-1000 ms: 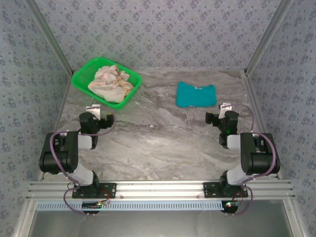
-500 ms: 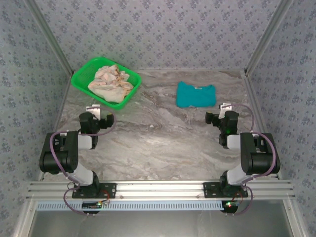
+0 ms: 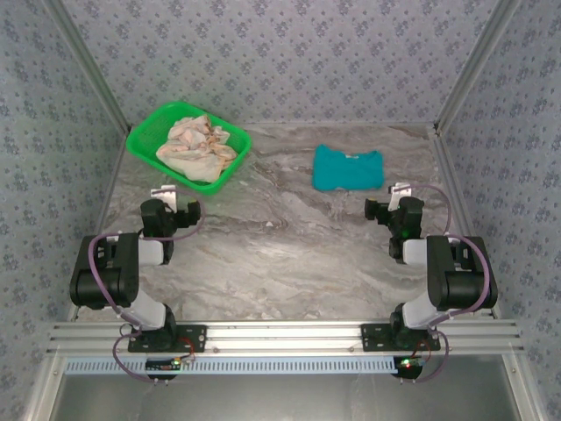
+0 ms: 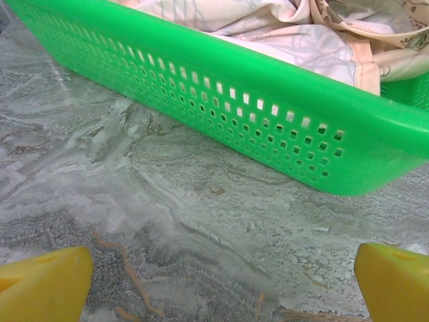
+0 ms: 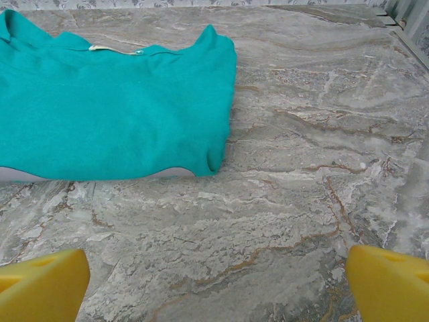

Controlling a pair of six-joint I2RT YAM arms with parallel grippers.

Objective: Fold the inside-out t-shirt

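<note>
The inside-out t-shirt lies crumpled in a green basket at the back left, peach and cream cloth with faint prints. In the left wrist view the same t-shirt bulges over the basket wall. My left gripper hovers low over the table in front of the basket, open, its yellow fingertips wide apart over bare marble. On the right side my right gripper is open too, yellow fingertips spread, nothing between them.
A folded teal garment lies at the back right, just ahead of the right gripper; its near edge shows close up. Patterned walls and metal rails bound the marble table on three sides.
</note>
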